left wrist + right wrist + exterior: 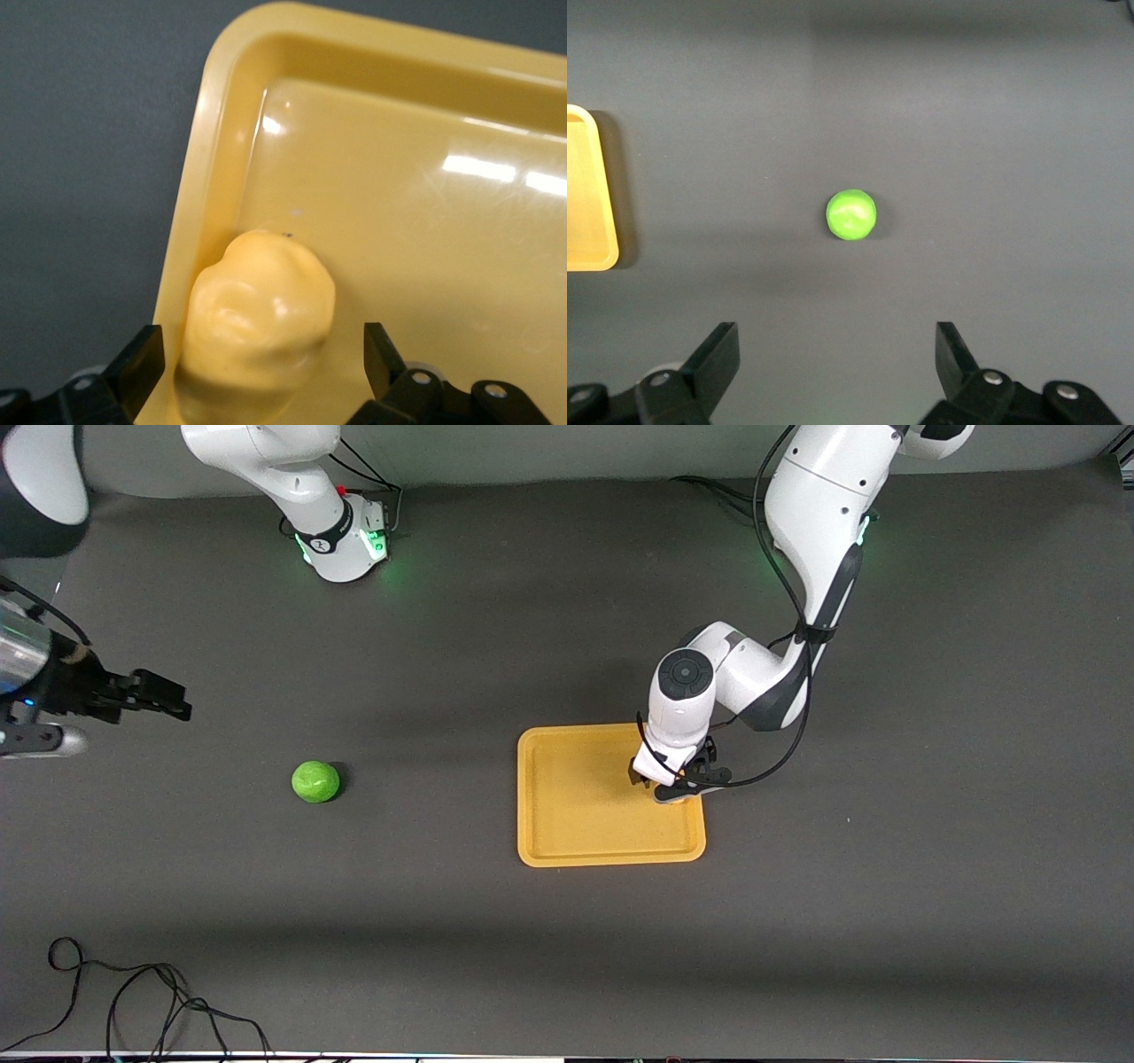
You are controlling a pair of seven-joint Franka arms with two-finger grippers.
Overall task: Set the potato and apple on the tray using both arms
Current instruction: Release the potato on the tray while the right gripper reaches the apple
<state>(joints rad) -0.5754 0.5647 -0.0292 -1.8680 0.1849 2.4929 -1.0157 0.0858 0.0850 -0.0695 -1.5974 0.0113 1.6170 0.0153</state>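
The yellow-tan potato lies on the yellow-orange tray, against the rim. My left gripper is open around it, with a gap between each finger and the potato. In the front view the left gripper is low over the tray, at the edge toward the left arm's end, and hides the potato. The green apple sits on the table toward the right arm's end. My right gripper is open and empty, up in the air; its wrist view shows the apple ahead of its fingers.
The table is a dark grey mat. A loose black cable lies near the front edge at the right arm's end. The right arm's base stands at the back. The tray's edge shows in the right wrist view.
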